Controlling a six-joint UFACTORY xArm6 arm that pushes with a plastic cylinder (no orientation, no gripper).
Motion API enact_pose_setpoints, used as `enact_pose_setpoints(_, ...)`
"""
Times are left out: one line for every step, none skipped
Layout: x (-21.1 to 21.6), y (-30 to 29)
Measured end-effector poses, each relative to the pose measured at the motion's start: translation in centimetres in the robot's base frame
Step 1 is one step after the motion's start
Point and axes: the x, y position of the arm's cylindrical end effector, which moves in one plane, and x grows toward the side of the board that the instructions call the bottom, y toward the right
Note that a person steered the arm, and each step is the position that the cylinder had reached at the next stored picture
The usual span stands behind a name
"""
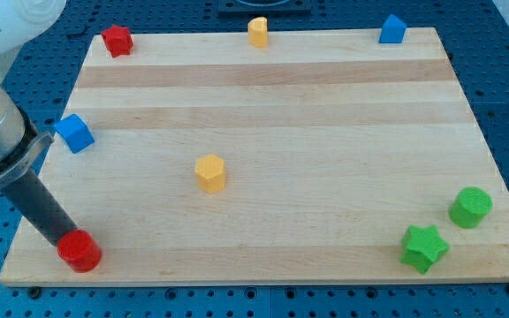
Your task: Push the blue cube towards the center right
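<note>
The blue cube [75, 132] sits at the board's left edge, about halfway up. A second blue block [392, 29], with a pointed top, stands at the top right corner. My dark rod slants down from the view's left, and my tip [67, 239] is at the bottom left corner of the board. It is against the top of a red cylinder [79, 252], well below the blue cube. The very end of the tip is partly hidden by the red cylinder.
A red star-like block [117, 40] is at the top left and a yellow block [258, 31] at the top middle. A yellow hexagonal block [210, 172] lies left of centre. A green cylinder [471, 207] and a green star [424, 247] sit at the bottom right. The wooden board [325, 106] lies on a blue perforated table.
</note>
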Motion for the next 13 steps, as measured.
enact_pose_setpoints(-0.1, -0.2)
enact_pose_setpoints(-2.4, -3.6)
enact_pose_setpoints(-3.6, -6.6)
enact_pose_setpoints(-4.2, -6.6)
enact_pose_setpoints(-6.4, -6.6)
enact_pose_setpoints(-10.2, -6.5)
enact_pose_setpoints(-14.2, -6.5)
enact_pose_setpoints(-15.5, -3.6)
enact_pose_setpoints(-15.5, 1.0)
enact_pose_setpoints(-16.3, 7.1)
enact_pose_setpoints(-17.0, 13.0)
enact_pose_setpoints(-17.6, 19.0)
enact_pose_setpoints(-18.2, 23.6)
